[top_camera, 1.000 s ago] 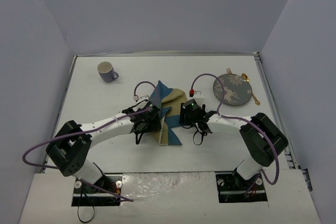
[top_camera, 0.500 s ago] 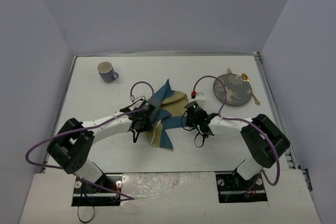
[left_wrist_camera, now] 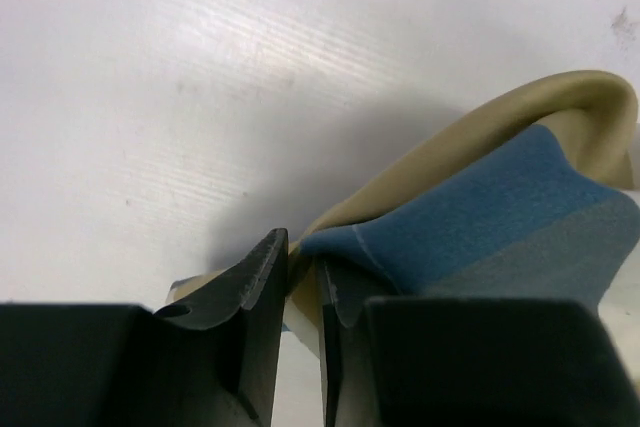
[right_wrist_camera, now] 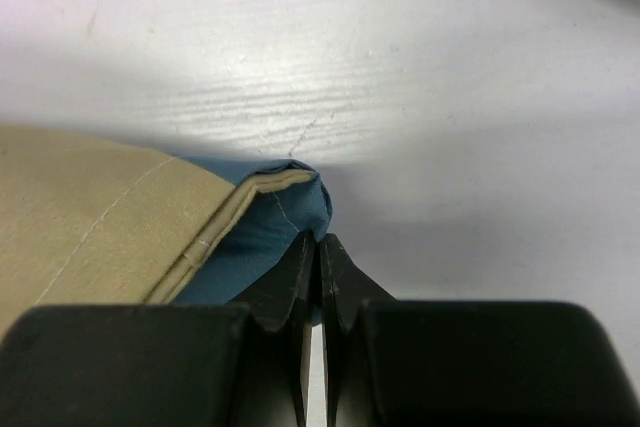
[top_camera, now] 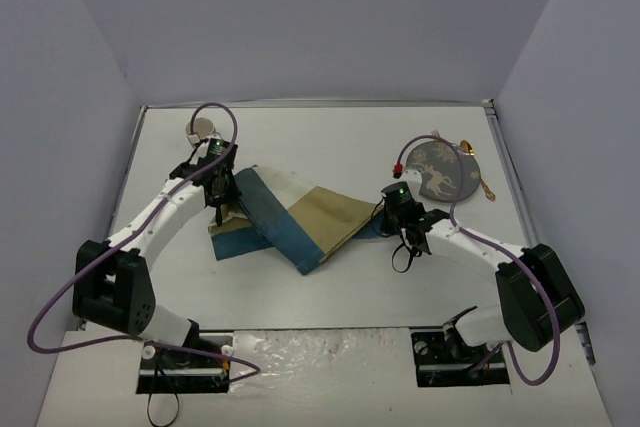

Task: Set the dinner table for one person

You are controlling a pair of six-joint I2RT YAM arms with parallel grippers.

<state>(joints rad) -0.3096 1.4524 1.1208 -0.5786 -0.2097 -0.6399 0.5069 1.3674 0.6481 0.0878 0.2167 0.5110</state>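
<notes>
The blue-and-tan placemat (top_camera: 300,222) lies partly unfolded and twisted across the middle of the white dinner table (top_camera: 330,137). My left gripper (top_camera: 221,209) is shut on the placemat's left edge; in the left wrist view the tan and blue cloth (left_wrist_camera: 480,207) is pinched between the jaws of the left gripper (left_wrist_camera: 303,272). My right gripper (top_camera: 386,217) is shut on the right corner; in the right wrist view the jaws of the right gripper (right_wrist_camera: 320,252) close on the blue hem (right_wrist_camera: 285,212).
A lilac cup (top_camera: 203,128) stands at the back left, half hidden behind my left arm. A grey patterned plate (top_camera: 443,169) sits at the back right with a gold spoon (top_camera: 484,185) at its far side. Lilac walls surround the table.
Both grippers shut on the crumpled placemat and moved apart, the left one back-left and the right one to the right. The cloth is now pulled out long between them.
</notes>
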